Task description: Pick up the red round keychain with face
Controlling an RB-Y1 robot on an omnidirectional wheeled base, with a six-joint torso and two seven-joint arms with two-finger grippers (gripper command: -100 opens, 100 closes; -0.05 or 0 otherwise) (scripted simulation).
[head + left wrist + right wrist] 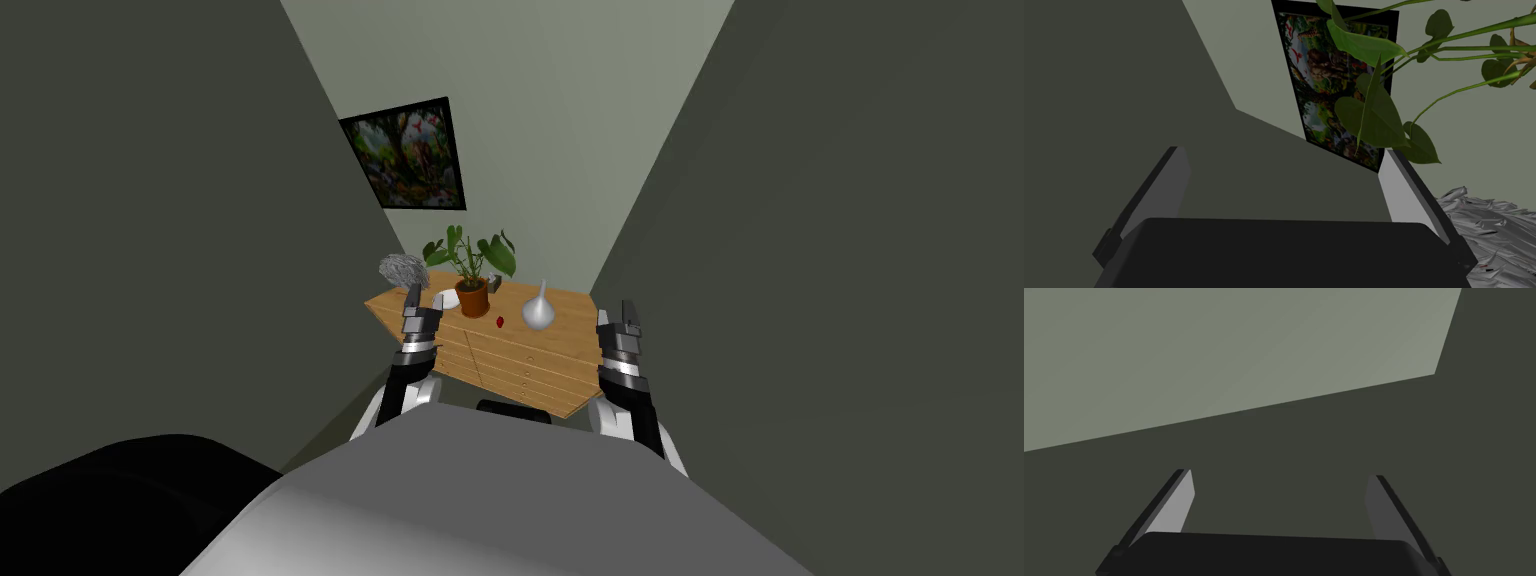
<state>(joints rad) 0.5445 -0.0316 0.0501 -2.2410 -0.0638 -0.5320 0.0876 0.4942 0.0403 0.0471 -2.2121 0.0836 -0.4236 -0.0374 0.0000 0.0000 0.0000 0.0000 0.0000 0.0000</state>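
Progress: nothing grabbed yet, approach only. Red keychain (500,322) lies on the wooden dresser (560,345) top near its front edge, at approx 4 o'clock from the potted plant (471,272) and 8 o'clock from the grey vase (538,310), touching neither. Left gripper (412,292) is raised over the dresser's left end w/ fingers spread apart and nothing between them; keychain sits at its 3 o'clock, well apart. Right gripper (617,312) is up at the dresser's right end, also spread and empty, keychain at its 9 o'clock.

Left to do (my guess): bring one arm over, lower, close on it, lift. It looks tiny and low, so a pinch may slip.

Count: 1 keychain, 1 dresser, 1 plant, 1 vase, 1 white dish (447,298), 1 grey crumpled bundle (402,270), 1 framed pic (408,155) on the wall at 11 o'clock, 2 grippers.
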